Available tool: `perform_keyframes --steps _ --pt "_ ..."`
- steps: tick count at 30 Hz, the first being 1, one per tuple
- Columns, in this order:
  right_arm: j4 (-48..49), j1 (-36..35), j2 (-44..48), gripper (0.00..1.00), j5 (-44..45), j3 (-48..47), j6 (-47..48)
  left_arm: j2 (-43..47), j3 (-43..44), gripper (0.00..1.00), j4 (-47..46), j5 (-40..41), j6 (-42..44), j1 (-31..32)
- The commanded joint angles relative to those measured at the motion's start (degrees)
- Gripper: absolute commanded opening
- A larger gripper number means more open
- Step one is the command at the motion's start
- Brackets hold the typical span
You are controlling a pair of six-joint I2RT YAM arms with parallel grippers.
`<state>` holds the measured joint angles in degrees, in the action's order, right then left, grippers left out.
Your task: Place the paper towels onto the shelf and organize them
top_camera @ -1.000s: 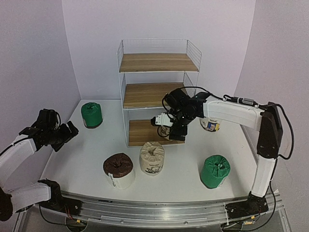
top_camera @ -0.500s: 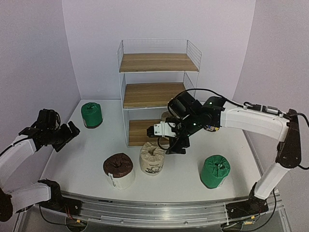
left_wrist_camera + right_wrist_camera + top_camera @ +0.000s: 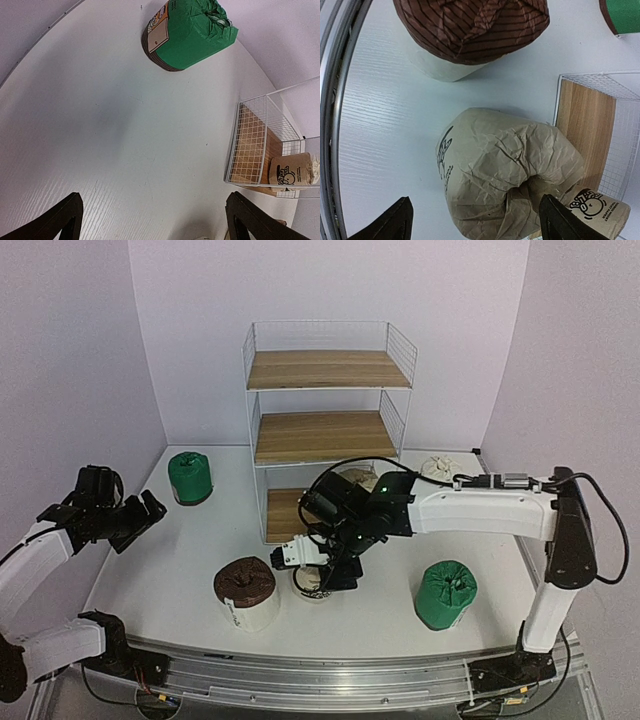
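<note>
The shelf (image 3: 325,370) stands at the back centre, with one beige roll (image 3: 355,478) on its bottom board. My right gripper (image 3: 322,565) is open and hangs over a second beige roll (image 3: 308,585) on the table. In the right wrist view that roll (image 3: 510,185) lies between my spread fingers (image 3: 385,220), untouched. The brown-topped roll (image 3: 246,590) stands just to its left. Green rolls stand at the far left (image 3: 189,477) and front right (image 3: 446,593). A white roll (image 3: 440,468) sits to the right of the shelf. My left gripper (image 3: 140,515) is open and empty, over bare table (image 3: 155,225).
The left wrist view shows the green roll (image 3: 187,30) lying ahead and the shelf's wire side (image 3: 255,145) to the right. The right wrist view shows the brown-topped roll (image 3: 470,30) and the shelf's bottom board (image 3: 585,130) close to the beige roll. Purple walls enclose the table.
</note>
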<state>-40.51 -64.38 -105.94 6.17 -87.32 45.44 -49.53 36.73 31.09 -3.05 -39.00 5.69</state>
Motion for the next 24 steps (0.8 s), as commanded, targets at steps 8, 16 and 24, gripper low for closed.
perform_keyframes --steps 8,16,24 --pt "-0.1 0.1 -5.5 0.69 5.3 -2.2 -2.4 -0.1 1.2 1.00 0.3 0.1 0.6 0.1" --pt "-0.1 0.1 -6.2 0.41 4.7 -2.9 -1.9 -0.1 1.3 1.00 0.4 0.3 0.5 0.1" --pt "0.0 0.1 -5.3 0.31 8.0 -4.1 1.0 0.0 1.8 1.00 0.7 0.9 0.6 0.1"
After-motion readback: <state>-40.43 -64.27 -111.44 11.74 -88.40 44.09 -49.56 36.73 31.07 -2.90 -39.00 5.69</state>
